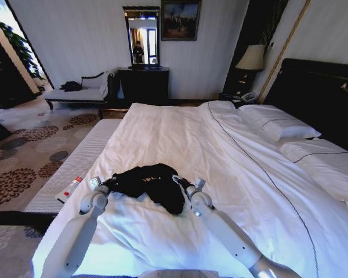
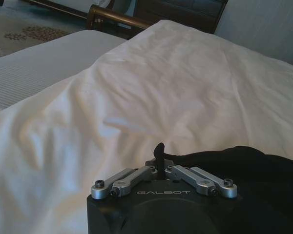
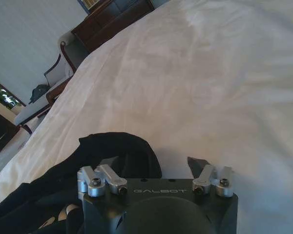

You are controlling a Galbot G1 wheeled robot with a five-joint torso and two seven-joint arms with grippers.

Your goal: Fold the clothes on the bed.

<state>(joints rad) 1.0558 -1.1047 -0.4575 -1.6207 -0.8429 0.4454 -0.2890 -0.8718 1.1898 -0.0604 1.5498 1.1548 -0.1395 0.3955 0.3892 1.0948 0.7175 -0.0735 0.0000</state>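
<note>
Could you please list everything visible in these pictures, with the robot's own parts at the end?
T-shirt: one, black, crumpled on the near part of the bed between the two grippers.
Bed: one, white duvet and sheets, dark headboard at the right.
Pillows: at least two, white, by the headboard.
Bench: one, pale, along the bed's left side, with a small remote-like item on it.
Chaise: one, pale with dark frame, far left by the wall.
Dresser with mirror: one, dark, against the far wall.
Lamp: one, cream shade, on the nightstand.
Carpet: patterned, left floor.
Left gripper: fingers closed together, at the shirt's left edge.
Right gripper: fingers apart, one over the black fabric at the shirt's right side.
</note>
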